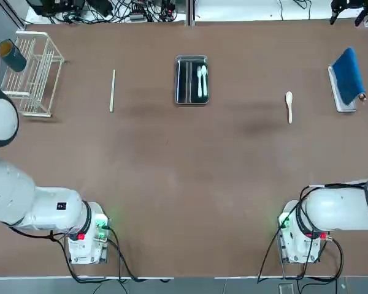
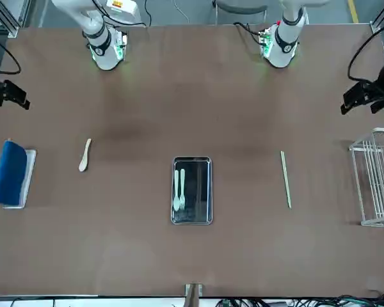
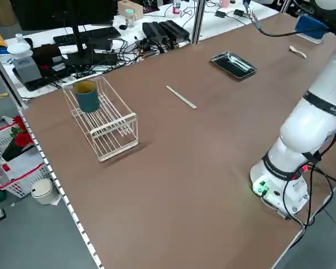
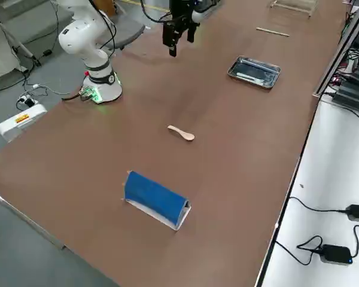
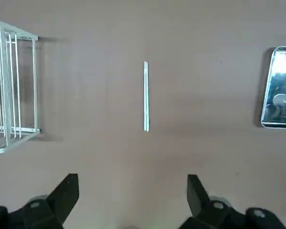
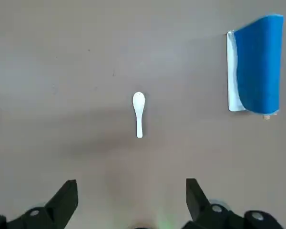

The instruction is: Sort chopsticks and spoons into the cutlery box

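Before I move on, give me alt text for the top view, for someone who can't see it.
A steel cutlery box holding a white fork and spoon lies on a brown table, chopsticks to its left and a loose spoon to its right. A white rack stands far left, a blue-topped stand far right.

White wire rack holding a teal cup — blue curved object on a white base

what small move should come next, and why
Probably ease the open left gripper down over the chopsticks: they lie together on bare table between its spread fingers' reach and the cutlery box, still outside it.
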